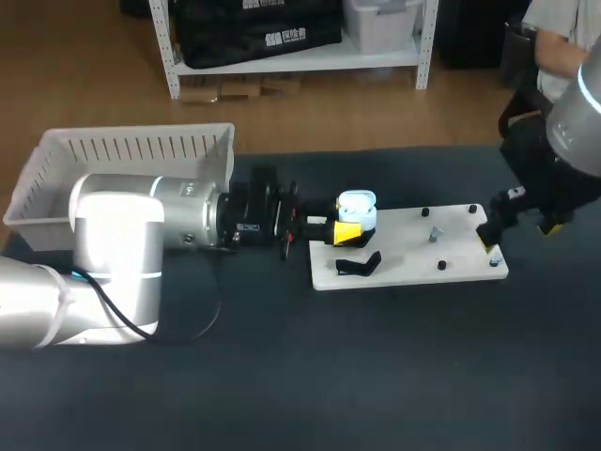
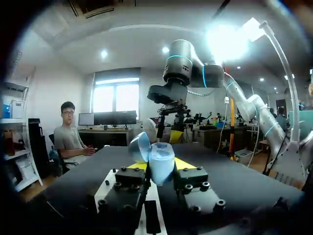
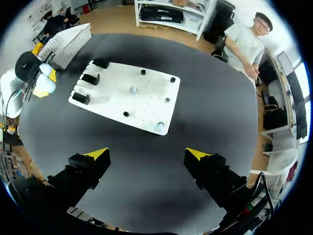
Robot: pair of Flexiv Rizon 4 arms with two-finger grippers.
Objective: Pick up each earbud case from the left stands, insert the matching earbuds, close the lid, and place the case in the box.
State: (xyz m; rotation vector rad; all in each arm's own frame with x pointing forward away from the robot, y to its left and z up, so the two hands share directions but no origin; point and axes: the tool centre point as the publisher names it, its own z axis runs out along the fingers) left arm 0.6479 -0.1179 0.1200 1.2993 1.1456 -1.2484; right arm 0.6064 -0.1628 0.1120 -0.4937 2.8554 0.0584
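While the right gripper (image 3: 146, 154) hangs spread open high over the table (image 1: 394, 376), the left gripper (image 2: 160, 166) reaches level, clamping the open-lidded earbud case (image 1: 358, 205) above the white board's (image 1: 441, 246) left edge.

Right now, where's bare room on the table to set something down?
Free: the dark tabletop along the near edge of the white board, and beyond its far edge. Crowded: the board's left end, with black stands, the left end effector and its pale blue earbud case.

dark table (image 1: 376, 376) carries white board (image 1: 413, 252), basket (image 1: 122, 146).
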